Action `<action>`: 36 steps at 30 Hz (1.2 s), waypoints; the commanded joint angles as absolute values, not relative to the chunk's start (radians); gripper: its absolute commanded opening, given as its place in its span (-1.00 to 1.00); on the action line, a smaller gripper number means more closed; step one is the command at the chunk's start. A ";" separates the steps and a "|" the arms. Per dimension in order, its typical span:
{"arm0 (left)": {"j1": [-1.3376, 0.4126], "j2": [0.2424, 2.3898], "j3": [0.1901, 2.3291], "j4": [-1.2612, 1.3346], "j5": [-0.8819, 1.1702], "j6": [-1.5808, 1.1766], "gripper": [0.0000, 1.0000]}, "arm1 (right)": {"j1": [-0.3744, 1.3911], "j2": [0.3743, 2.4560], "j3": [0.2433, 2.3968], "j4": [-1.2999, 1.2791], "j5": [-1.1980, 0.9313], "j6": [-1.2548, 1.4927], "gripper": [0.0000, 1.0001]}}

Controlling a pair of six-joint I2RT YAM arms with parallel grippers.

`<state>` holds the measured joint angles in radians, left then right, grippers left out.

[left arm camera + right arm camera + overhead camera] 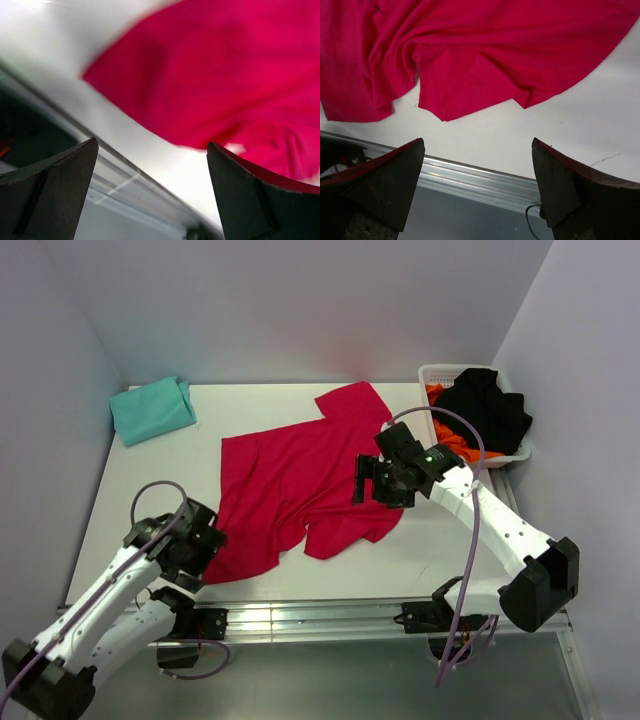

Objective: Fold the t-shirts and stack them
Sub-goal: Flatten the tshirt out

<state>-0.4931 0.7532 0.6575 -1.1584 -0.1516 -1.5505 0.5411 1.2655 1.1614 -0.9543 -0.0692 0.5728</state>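
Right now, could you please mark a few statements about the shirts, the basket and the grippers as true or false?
1. The red t-shirt is neatly folded. False: it lies spread and rumpled on the table.
2. The teal t-shirt lies apart from the red one, at the far left. True.
3. The right gripper is shut on the red t-shirt. False: it is open, holding nothing.
4. The white basket holds black cloth and orange cloth. True.
5. The left gripper is open. True.
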 commanded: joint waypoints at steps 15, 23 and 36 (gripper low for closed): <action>-0.699 1.097 0.674 -1.168 -0.235 -1.950 0.84 | 0.546 1.282 1.163 -0.885 -0.117 0.451 0.89; -0.715 0.925 0.365 -0.968 -0.181 -2.109 0.61 | 0.546 1.238 1.098 -0.884 -0.130 0.446 0.89; -0.767 1.291 0.538 -1.003 -0.241 -2.091 0.30 | 0.548 1.275 1.130 -0.877 -0.150 0.448 0.89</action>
<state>-0.7616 1.1854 0.5552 -1.0298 -0.2142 -1.9823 0.5411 1.2640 1.0809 -0.8970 -0.1425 0.4583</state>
